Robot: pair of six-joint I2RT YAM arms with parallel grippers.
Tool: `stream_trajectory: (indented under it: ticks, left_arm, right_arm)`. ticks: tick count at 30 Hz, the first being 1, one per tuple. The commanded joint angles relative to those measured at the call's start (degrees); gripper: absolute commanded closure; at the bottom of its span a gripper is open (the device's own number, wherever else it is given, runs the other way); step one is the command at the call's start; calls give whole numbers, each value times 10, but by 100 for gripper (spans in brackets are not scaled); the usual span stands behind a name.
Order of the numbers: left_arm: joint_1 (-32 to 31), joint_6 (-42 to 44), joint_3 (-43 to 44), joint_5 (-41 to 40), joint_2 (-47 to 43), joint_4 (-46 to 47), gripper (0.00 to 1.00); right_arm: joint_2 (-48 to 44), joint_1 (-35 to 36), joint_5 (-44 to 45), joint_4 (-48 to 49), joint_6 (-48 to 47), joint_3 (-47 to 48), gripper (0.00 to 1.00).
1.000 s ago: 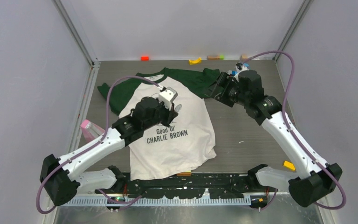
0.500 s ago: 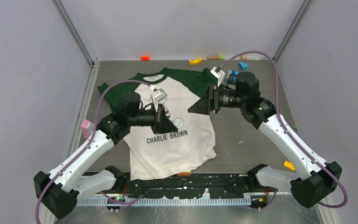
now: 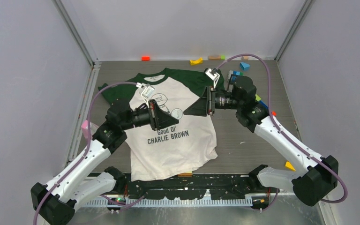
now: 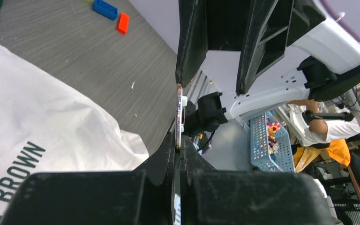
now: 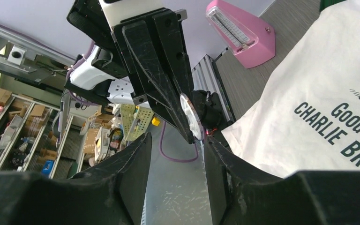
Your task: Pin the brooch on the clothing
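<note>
The white T-shirt (image 3: pixel 183 147) with green sleeves lies flat on the table; it also shows in the left wrist view (image 4: pixel 42 117) and the right wrist view (image 5: pixel 304 89). My left gripper (image 3: pixel 168 116) is held level above the shirt's print and is shut on the small round brooch (image 3: pixel 177 113). The brooch appears edge-on between the jaws in the left wrist view (image 4: pixel 178 112). My right gripper (image 3: pixel 188 110) faces it from the right, open and empty. In the right wrist view the brooch (image 5: pixel 191 117) sits just beyond the open fingers (image 5: pixel 131 164).
A pink wedge-shaped object (image 3: pixel 88 129) stands left of the shirt. Coloured blocks lie along the back edge: red (image 3: pixel 145 58), yellow (image 3: pixel 196 61), blue (image 3: pixel 244 66). Another yellow block (image 3: pixel 290 166) lies at front right.
The left gripper has lifted off the shirt with the brooch and turned level, facing right. The right gripper has swung from the green sleeve to face it and moved closer.
</note>
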Motion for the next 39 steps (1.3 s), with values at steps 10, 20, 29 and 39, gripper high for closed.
stream_trajectory:
  ticks: [10, 20, 29, 39]
  left_arm:
    - [3, -47, -12, -4, -11, 94, 100]
    - [3, -48, -11, 24, -2, 97, 100]
    - [3, -52, -8, 54, 5, 96, 95]
    - [16, 71, 59, 13, -27, -85, 17]
  right_arm:
    - [24, 29, -16, 65, 18, 18, 62]
    - [28, 30, -12, 97, 32, 13, 84]
    - [32, 30, -6, 130, 42, 12, 100]
    - [32, 30, -25, -50, -76, 59, 100]
